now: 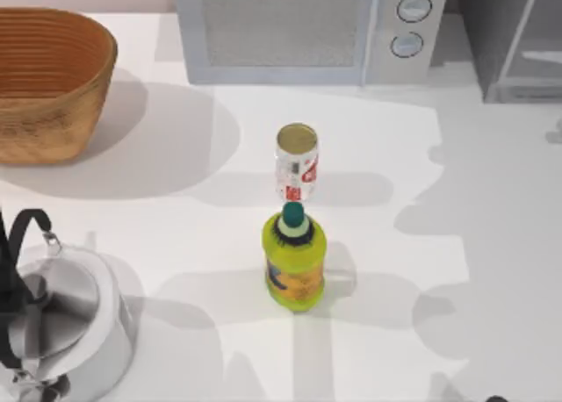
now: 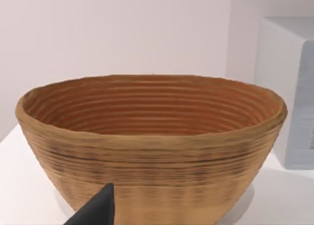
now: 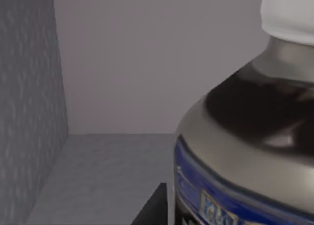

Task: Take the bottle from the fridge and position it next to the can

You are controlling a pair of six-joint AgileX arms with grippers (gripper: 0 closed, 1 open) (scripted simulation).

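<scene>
Close against my right wrist camera stood the bottle (image 3: 245, 136), white cap up and blue label low, on the fridge (image 3: 98, 171) floor between grey walls. One dark fingertip (image 3: 154, 208) of my right gripper showed beside it; I could not tell whether that gripper gripped. My left wrist faced the woven basket (image 2: 152, 136), one dark fingertip (image 2: 98, 210) low before it, its grip likewise untold. On the white table (image 1: 492, 244) the can (image 1: 296, 163) stood mid-table, just behind the yellow-green bottle (image 1: 294, 262). Farther back sat the microwave (image 1: 307, 29), with the fridge's glass door (image 1: 527, 42) at the right and a steel kettle (image 1: 53, 323) at the near left.
</scene>
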